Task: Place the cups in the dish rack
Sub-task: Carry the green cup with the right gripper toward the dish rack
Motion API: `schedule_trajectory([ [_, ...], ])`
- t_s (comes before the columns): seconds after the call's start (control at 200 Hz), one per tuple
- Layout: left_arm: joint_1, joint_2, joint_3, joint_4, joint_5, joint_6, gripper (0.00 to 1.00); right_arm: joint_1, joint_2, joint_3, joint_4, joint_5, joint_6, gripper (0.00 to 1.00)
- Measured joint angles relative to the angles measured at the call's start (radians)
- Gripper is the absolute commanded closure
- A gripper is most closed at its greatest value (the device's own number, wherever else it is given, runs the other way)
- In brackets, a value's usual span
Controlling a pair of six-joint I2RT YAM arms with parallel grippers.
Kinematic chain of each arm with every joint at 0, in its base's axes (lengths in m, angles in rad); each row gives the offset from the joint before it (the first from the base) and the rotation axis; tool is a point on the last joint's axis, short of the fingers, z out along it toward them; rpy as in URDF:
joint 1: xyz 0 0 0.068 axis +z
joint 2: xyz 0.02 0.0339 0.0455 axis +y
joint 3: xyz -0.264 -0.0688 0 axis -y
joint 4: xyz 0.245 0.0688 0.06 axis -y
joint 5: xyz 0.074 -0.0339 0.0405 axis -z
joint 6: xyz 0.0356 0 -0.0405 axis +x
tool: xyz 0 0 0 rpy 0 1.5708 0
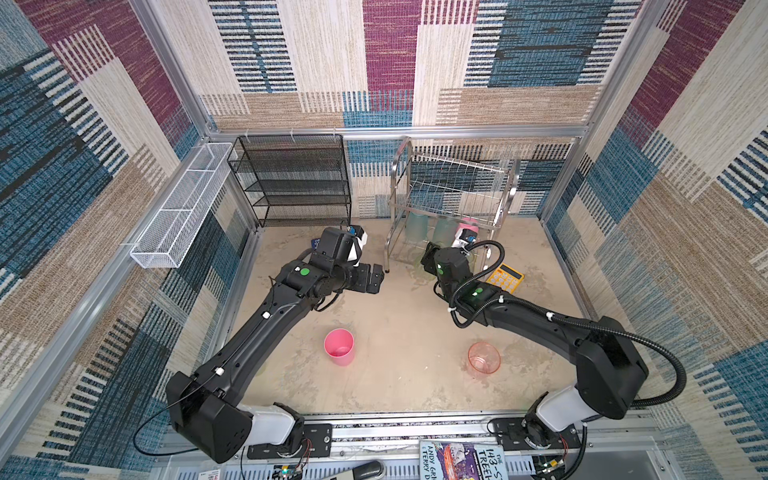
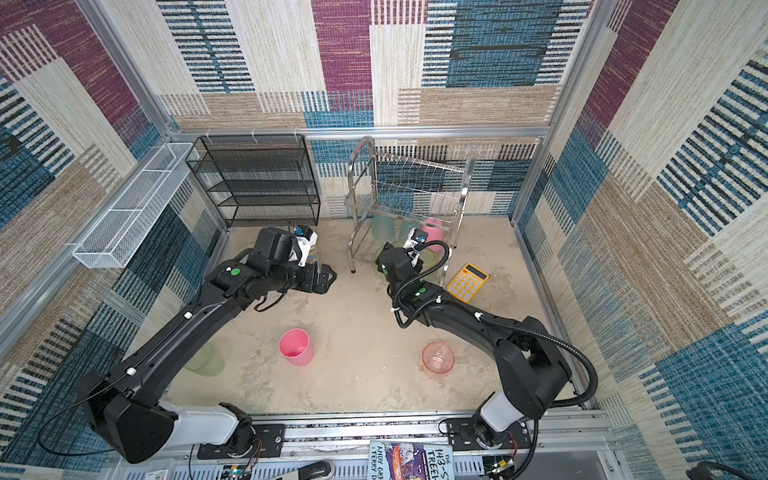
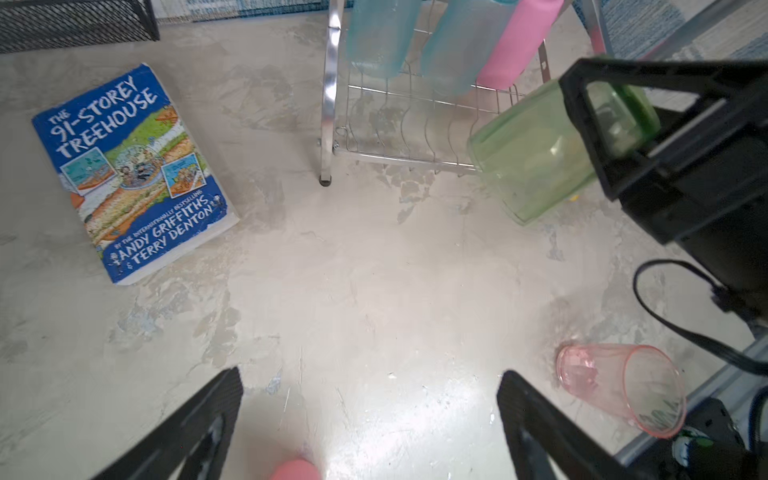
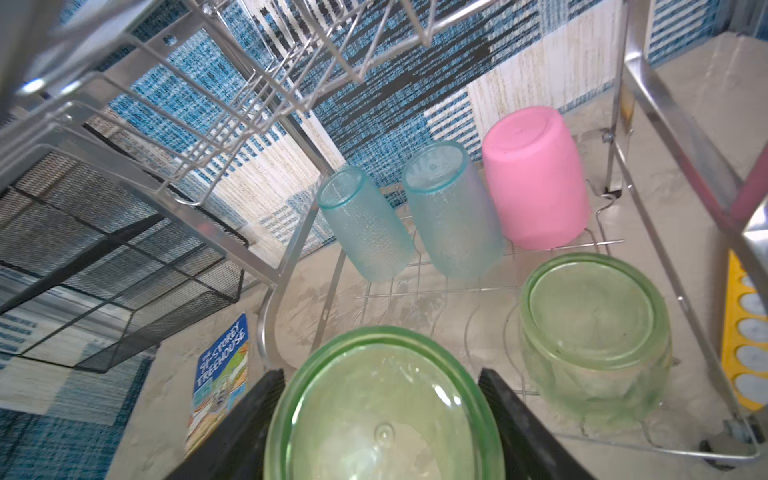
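The dish rack [image 1: 400, 183] [image 4: 232, 108] stands at the back right. On its lower tier, mouths down, rest two teal cups [image 4: 365, 228] [image 4: 451, 216], a pink cup [image 4: 536, 183] and a yellow-green cup [image 4: 594, 336]. My right gripper [image 4: 380, 380] is shut on another yellow-green cup [image 3: 536, 158], held base-up at the front edge of that tier. My left gripper [image 3: 369, 376] [image 1: 376, 276] hangs open and empty over bare table left of the rack. An upright pink cup [image 1: 339, 347], a salmon see-through cup [image 1: 483, 359] and a yellow-green cup [image 2: 205, 360] stand on the table.
A black mesh shelf unit [image 1: 291, 183] stands at the back left and a white mesh basket [image 1: 183, 212] hangs on the left wall. A blue book [image 3: 133, 174] lies left of the rack. A yellow calculator [image 1: 505, 278] lies right of it.
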Motion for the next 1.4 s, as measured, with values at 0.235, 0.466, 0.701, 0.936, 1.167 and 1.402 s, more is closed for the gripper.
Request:
schedule_trajectory([
  [0.235,0.042,-0.054,-0.093,0.086,0.030,0.011,0.01,0.009,0.076,0.037,0.008,0.093,-0.096,0.37],
  [0.466,0.116,-0.084,-0.135,0.152,0.070,-0.015,0.01,0.010,0.177,0.090,0.016,0.169,-0.152,0.37],
  [0.701,0.131,-0.105,-0.153,0.183,0.103,-0.031,0.01,0.011,0.268,0.159,0.024,0.232,-0.177,0.37],
  [0.936,0.131,-0.106,-0.166,0.200,0.117,-0.040,0.01,0.011,0.322,0.188,0.052,0.290,-0.221,0.36],
  [1.167,0.133,-0.104,-0.181,0.219,0.145,-0.045,0.01,0.011,0.352,0.188,0.114,0.345,-0.296,0.36],
  [1.402,0.133,-0.104,-0.190,0.242,0.158,-0.057,0.00,0.011,0.393,0.191,0.160,0.369,-0.340,0.37],
])
